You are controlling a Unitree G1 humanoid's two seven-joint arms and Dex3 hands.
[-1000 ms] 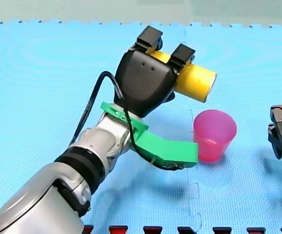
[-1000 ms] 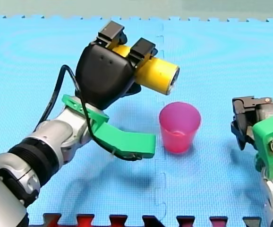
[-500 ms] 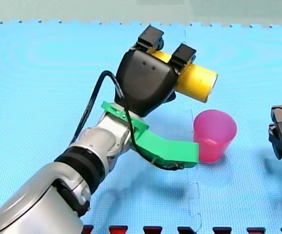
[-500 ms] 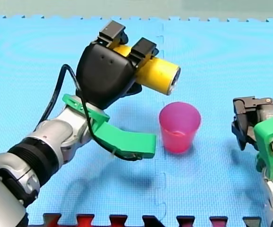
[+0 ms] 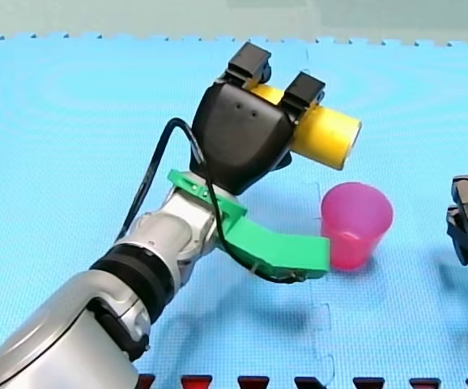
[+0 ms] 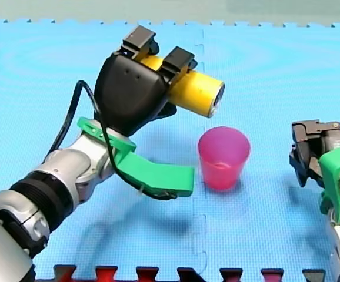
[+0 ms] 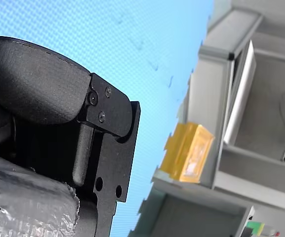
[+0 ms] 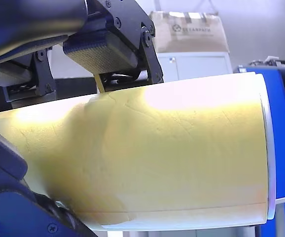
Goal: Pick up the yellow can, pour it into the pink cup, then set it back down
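A yellow cylindrical can is gripped by the left hand, whose black fingers are closed over its body. The can is held on its side, raised off the blue foam mat, with its free end pointing away from the palm. A pink plastic cup stands upright just below and beyond that end, apart from it. The right hand is seen well beyond the cup; whether it is open or closed cannot be told.
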